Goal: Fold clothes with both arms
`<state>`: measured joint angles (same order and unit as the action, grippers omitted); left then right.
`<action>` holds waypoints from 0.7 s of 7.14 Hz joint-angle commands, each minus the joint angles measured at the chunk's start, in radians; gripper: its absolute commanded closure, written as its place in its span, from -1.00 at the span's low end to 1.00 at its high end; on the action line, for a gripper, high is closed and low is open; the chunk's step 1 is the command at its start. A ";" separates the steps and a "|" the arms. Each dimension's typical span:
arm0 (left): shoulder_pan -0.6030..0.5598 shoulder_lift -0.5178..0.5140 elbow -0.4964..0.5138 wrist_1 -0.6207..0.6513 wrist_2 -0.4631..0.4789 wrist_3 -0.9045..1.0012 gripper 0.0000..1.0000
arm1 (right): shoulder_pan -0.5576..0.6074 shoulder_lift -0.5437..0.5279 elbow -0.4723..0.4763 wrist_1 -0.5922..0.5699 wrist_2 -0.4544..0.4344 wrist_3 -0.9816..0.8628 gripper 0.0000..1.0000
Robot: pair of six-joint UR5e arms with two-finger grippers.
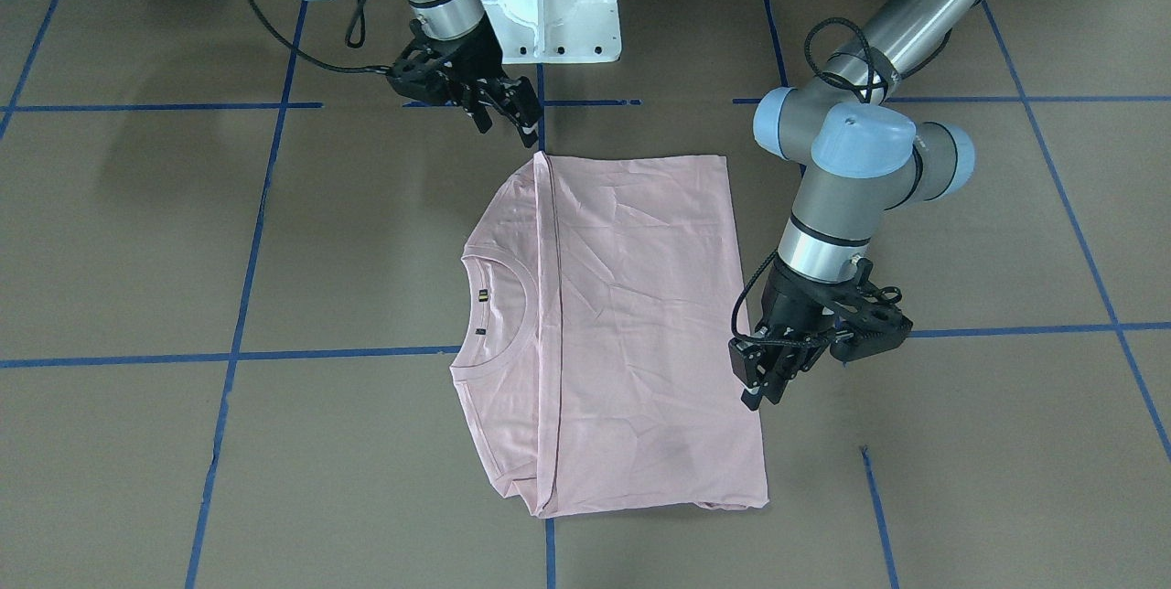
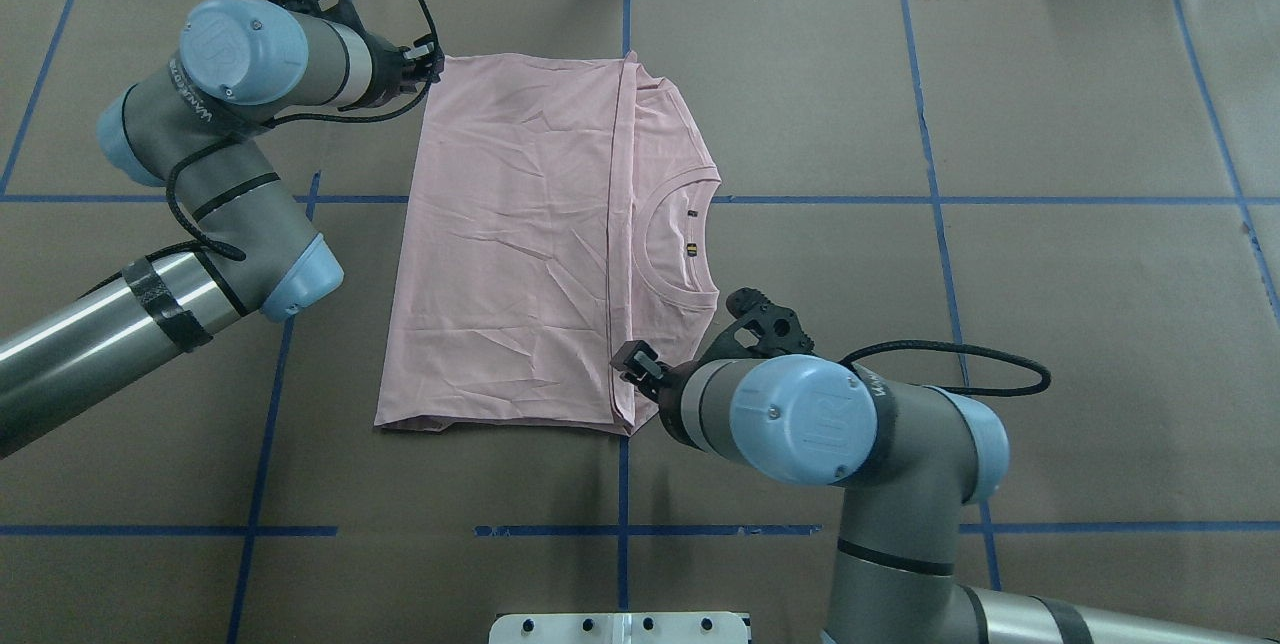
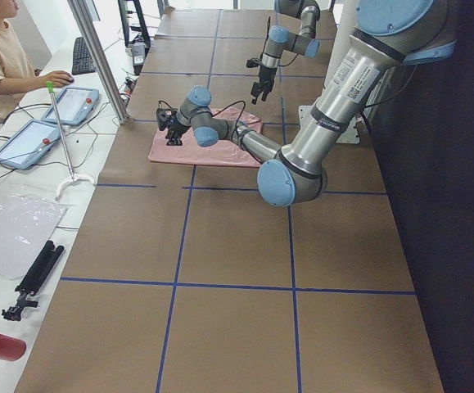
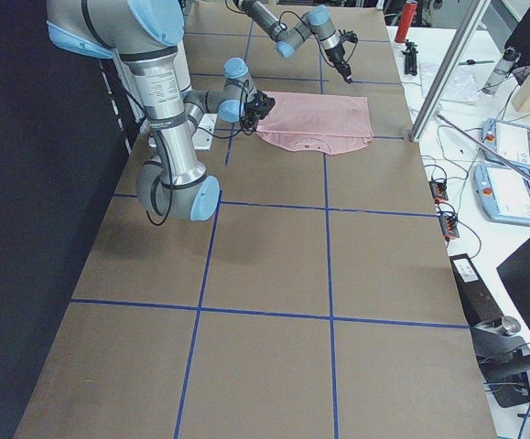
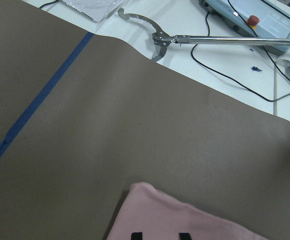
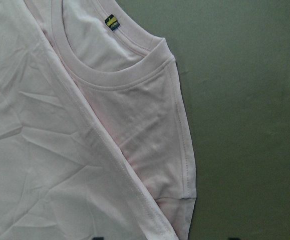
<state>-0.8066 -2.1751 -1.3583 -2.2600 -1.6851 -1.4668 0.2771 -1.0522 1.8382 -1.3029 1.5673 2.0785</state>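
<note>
Grippers first: the left gripper (image 1: 761,385) hung partly open with nothing between its fingers, and the right gripper (image 1: 512,118) was released and empty too. The pale pink short-sleeved T-shirt (image 1: 631,315) lay flat on the brown paper-covered table (image 1: 366,251) between them. It was folded over once, so a long doubled edge (image 1: 555,324) ran past the ribbed round collar (image 1: 529,296).

One shirt corner sat right under the left gripper's fingertips. Below the right gripper was the shoulder end of that doubled edge, with the collar just off to one side.

My take on handling: thin jersey like this is light and totally limp, so it'll sag and wrinkle wherever it's unsupported, and the two layers can slide apart. I'd pinch both layers together at the stitched corners, where the fabric's thickest. Then lift both ends evenly so the fold stays taut. It's not fragile, just floppy.
</note>
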 commanded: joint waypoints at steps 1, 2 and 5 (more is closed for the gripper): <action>0.004 0.012 -0.010 -0.001 -0.004 -0.003 0.21 | -0.006 0.089 -0.133 -0.030 -0.001 0.025 -0.61; 0.012 0.012 -0.010 -0.001 -0.004 -0.004 0.20 | -0.006 0.104 -0.167 -0.030 0.000 0.025 -0.59; 0.015 0.012 -0.010 -0.001 -0.004 -0.007 0.20 | -0.009 0.123 -0.172 -0.101 0.010 0.034 -0.55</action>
<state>-0.7934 -2.1630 -1.3682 -2.2611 -1.6889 -1.4731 0.2696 -0.9376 1.6688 -1.3860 1.5749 2.1098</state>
